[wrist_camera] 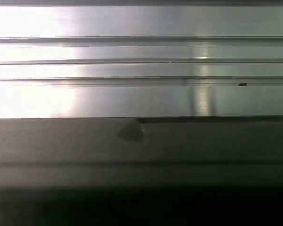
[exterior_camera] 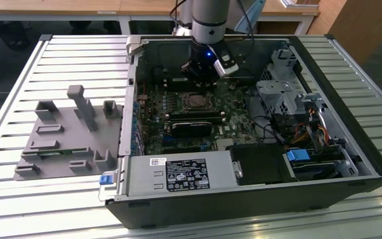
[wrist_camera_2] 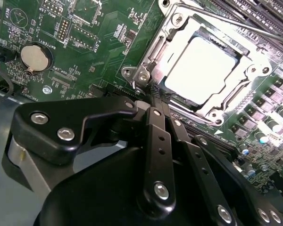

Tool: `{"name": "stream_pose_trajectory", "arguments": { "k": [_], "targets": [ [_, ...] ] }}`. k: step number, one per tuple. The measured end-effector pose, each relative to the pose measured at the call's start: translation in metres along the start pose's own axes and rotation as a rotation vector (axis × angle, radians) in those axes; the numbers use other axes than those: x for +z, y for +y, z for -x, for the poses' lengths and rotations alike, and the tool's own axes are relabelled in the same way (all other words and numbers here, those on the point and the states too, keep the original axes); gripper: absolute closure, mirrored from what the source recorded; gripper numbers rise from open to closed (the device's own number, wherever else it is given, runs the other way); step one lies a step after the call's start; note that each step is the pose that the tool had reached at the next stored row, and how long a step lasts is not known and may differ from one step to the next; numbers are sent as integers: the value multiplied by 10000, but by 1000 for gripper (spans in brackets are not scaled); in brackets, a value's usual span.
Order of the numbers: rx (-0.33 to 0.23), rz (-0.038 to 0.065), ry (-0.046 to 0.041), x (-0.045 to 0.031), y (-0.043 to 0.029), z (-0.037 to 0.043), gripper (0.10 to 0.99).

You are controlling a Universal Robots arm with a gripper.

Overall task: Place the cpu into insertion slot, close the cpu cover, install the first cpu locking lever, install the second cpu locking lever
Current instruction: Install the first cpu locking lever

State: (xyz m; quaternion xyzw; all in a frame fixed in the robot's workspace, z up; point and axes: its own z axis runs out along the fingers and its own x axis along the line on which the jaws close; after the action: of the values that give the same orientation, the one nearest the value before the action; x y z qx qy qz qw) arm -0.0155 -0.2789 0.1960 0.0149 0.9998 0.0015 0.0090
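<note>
— Chip [wrist_camera_2: 205, 66]?
— Pale, smooth, square metal, lying flat in the socket [wrist_camera_2: 179, 101] under the thin silvery cover frame [wrist_camera_2: 254, 61].
— Gripper [wrist_camera_2: 153, 101]?
— Black fingers [wrist_camera_2: 158, 136] pressed together, empty, beside the socket's corner on the green board [wrist_camera_2: 108, 28].

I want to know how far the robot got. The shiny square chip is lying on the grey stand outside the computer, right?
Not quite. The cpu already sits in its socket on the green motherboard, inside the cpu cover, not on the grey stand. The second wrist view shows it.
</note>
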Motion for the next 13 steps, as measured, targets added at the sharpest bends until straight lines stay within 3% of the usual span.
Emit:
{"name": "stream_pose_trajectory", "arguments": {
  "k": [13],
  "targets": [
    [1,102,-13,-23,15,4,980]
  ]
}}
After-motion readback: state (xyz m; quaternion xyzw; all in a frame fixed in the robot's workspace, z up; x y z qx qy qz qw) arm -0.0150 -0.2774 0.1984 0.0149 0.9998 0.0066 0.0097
